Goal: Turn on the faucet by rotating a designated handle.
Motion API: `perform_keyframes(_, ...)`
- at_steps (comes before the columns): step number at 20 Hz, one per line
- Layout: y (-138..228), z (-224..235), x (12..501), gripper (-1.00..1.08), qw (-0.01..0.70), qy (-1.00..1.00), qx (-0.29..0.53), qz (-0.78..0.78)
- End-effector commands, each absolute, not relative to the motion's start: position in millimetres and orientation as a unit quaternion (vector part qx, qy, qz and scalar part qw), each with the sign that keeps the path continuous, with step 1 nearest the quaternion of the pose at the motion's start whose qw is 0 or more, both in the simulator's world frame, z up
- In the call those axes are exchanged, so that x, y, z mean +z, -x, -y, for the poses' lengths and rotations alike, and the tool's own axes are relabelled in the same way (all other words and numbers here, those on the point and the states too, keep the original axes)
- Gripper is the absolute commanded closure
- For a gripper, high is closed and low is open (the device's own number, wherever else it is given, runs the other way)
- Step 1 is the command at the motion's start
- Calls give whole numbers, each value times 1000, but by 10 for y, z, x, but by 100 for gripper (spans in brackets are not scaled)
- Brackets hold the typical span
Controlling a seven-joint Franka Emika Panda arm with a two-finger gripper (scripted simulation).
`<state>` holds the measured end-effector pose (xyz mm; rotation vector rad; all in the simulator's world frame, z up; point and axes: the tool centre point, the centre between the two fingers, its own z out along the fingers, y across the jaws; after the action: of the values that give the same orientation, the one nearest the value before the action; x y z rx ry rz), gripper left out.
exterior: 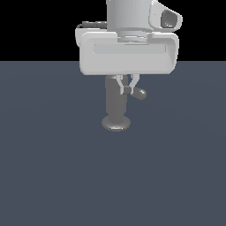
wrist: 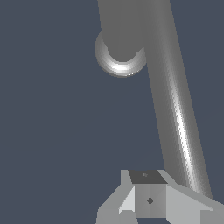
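Faucet (exterior: 115,106) upright on counter (exterior: 53,167), mid-scene. Handle (exterior: 137,93) juts toward exterior view's right from near its top. End effector (exterior: 127,89) above post, fingers nearly closed at handle root, likely for pushing it round; actual grip unclear.

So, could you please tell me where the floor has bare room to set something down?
The dark floor lies bare on both sides of the faucet and in the whole stretch below its flared base in the exterior view. It is crowded only at the faucet top, where the pincer sits against the handle.
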<state>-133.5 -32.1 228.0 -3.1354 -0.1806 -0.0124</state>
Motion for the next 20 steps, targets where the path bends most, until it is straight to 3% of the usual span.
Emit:
perform_keyframes(1,1288,513,2212,108,0,999,0,51)
perform_keyframes(20,1041,1379,2213,108,0,999,0,51)
